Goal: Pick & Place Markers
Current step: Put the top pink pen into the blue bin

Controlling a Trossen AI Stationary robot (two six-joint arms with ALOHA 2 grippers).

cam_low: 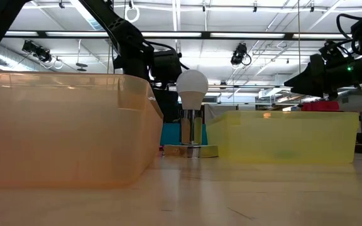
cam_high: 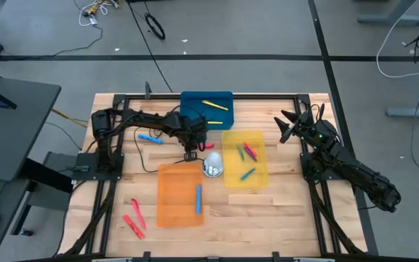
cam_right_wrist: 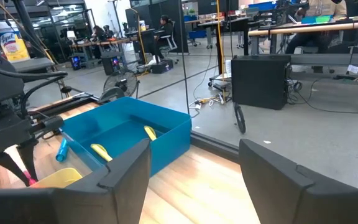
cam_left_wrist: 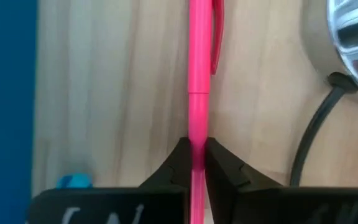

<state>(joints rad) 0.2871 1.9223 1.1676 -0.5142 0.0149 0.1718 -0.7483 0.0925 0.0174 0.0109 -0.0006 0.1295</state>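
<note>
A pink-red marker (cam_left_wrist: 199,74) lies on the wooden table between the blue tray (cam_high: 206,109) and the orange tray (cam_high: 180,195). Its capped end (cam_high: 209,146) points toward the table's right edge. My left gripper (cam_left_wrist: 196,163) points steeply down over it and is shut on it. In the low view the orange tray hides the fingers. My right gripper (cam_right_wrist: 194,180) stands open and level, raised above the table's far right part (cam_high: 288,125), with nothing between its fingers. Other markers lie in the three trays and on the table at the near left (cam_high: 135,218). My left gripper pinches the marker's barrel (cam_left_wrist: 197,134) between its two fingertips, on the part behind the cap and short of the back end. The fingers come from above, slanting toward the table's right edge, one on each side of the barrel. The marker lies flat on the wood.
A white bulb on a shiny metal base (cam_high: 213,166) stands just near-right of my left gripper, and its black cable (cam_left_wrist: 316,137) runs beside the marker. The yellow tray (cam_high: 228,178) is right of it. A light blue marker (cam_high: 149,137) lies under the left arm.
</note>
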